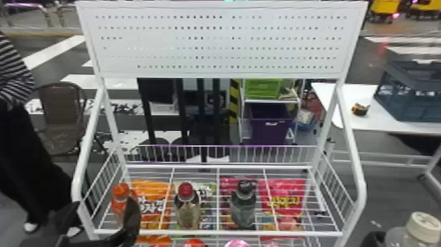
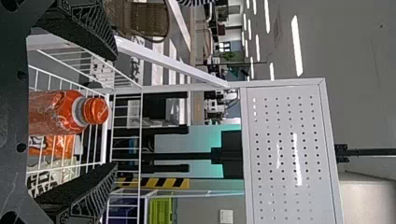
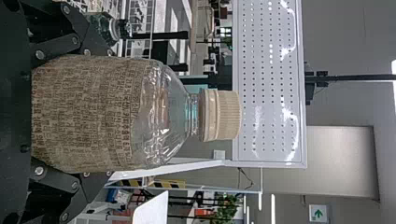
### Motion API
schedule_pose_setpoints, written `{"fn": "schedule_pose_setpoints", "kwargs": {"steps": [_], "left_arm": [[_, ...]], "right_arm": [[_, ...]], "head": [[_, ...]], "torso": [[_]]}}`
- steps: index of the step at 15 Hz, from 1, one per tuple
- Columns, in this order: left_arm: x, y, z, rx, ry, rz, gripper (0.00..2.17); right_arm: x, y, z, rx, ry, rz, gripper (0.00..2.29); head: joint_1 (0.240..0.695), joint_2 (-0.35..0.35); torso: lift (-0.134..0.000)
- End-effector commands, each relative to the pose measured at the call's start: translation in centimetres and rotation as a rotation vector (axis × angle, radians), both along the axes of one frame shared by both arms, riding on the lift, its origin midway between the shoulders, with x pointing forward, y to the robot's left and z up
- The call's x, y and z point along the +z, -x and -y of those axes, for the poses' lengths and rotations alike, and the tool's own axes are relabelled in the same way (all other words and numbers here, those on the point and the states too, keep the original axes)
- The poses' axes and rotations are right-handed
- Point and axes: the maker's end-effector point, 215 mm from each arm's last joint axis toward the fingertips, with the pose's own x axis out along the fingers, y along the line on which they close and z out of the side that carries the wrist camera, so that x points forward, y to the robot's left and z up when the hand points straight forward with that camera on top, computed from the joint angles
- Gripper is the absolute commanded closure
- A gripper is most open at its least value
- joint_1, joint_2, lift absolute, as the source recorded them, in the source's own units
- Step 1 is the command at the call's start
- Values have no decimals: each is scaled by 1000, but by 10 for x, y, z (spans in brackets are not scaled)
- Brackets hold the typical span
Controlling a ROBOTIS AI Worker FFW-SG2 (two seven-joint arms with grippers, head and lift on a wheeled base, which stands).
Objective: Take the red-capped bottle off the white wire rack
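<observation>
While the left gripper (image 1: 103, 203) stands open, the clear plastic bottle with a round red cap (image 1: 187, 210) remains on the white wire rack (image 1: 216, 234)

On the rack's shelf, the red-capped bottle is upright between an orange bottle with an orange cap (image 1: 120, 190) and a dark bottle with a black cap (image 1: 243, 207). The left gripper is near the orange bottle, its fingers parted, apart from the red-capped one. The right gripper (image 1: 374, 239), to the right of the rack, is closed around a clear bottle with a ribbed off-white cap and brown printed label (image 3: 93, 112). Above the shelf is a white perforated panel (image 1: 229, 42).
</observation>
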Motion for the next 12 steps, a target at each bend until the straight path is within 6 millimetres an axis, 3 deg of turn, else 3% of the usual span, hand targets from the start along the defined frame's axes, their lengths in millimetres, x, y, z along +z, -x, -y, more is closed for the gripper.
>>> {"fn": "schedule_pose_setpoints", "kwargs": {"steps": [1, 9, 11, 12], "left_arm": [[1, 0, 2, -2, 2, 2, 87], [3, 5, 4, -2, 4, 3, 87], [-3, 12, 17, 2, 7, 24, 90], [-17, 16, 29, -10, 17, 36, 90]], "right_arm": [[1, 0, 0, -1, 0, 3, 836], [2, 2, 0, 0, -2, 6, 836], [1, 2, 0, -1, -4, 3, 836], [2, 2, 0, -1, -5, 6, 836]], "head": [[499, 0], [499, 0], [499, 0], [499, 0]], "torso": [[0], [0], [0], [0]]}}
